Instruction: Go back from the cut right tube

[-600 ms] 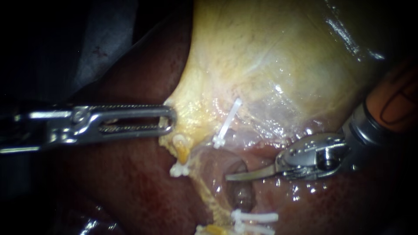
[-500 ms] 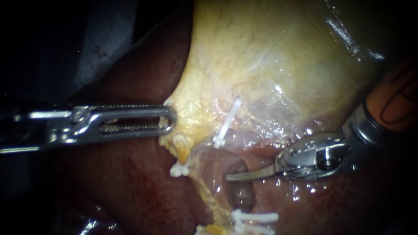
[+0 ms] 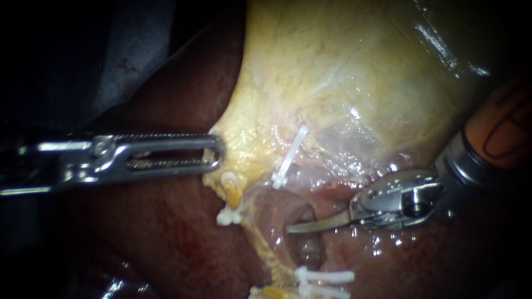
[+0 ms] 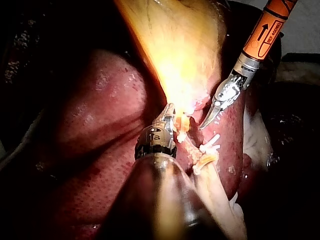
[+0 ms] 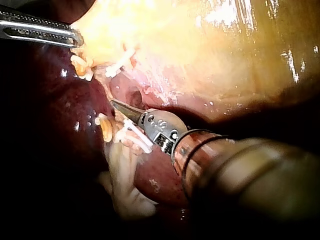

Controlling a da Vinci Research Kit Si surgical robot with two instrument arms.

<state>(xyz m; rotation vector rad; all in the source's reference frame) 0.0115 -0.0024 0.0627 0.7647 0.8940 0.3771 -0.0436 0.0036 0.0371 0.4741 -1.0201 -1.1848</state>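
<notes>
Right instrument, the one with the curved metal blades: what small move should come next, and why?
Probably draw the right instrument straight back along its shaft, with its blades shut as they are now. Its tip lies in the gap between the white plastic clips, close to tissue, while the left instrument grips the edge of the pale yellow gallbladder.

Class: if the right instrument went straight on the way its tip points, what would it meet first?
Probably the yellowish tissue rim just ahead of the right instrument, whose jaws are shut, then the liver behind it; depth is unclear.
</notes>
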